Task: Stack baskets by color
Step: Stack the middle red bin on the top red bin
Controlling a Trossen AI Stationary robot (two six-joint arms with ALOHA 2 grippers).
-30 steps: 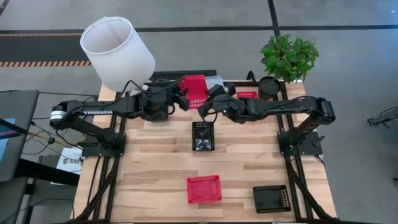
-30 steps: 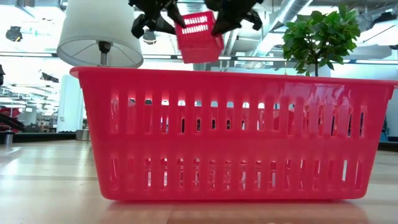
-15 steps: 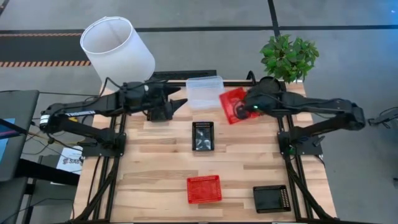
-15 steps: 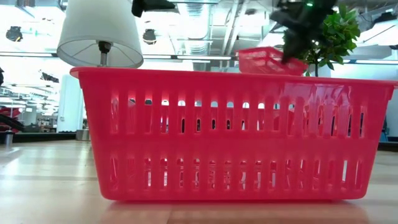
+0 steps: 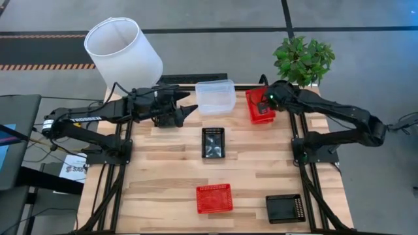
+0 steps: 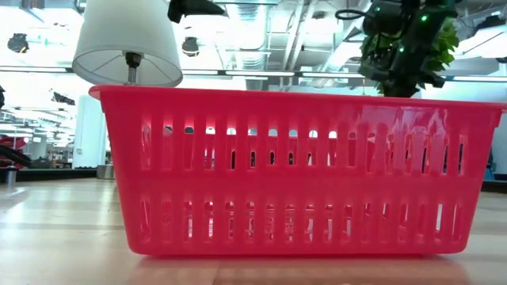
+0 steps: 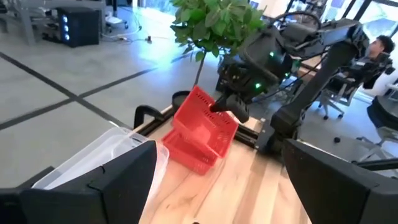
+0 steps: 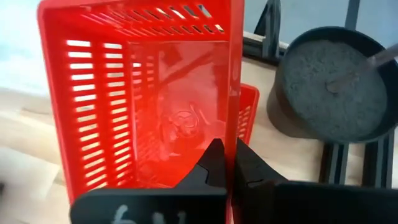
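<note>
A grey floor (image 5: 209, 14) with dark lines surrounds the wooden desk (image 5: 170, 170). A white lampshade (image 5: 123, 53) stands at eleven o'clock, a leafy plant (image 5: 302, 60) at one o'clock. Bright ceiling lights (image 6: 261, 36) glow overhead.

Light wooden table (image 5: 163, 176) on a black frame, and it's carrying a bunch of baskets: a clear basket (image 5: 215, 96) sitting at the far edge, a red basket (image 5: 258, 115) lying beside it, a black basket (image 5: 213, 142) mid-table, another red basket (image 5: 214, 198) and another black basket (image 5: 285, 208) resting near the front.
</note>
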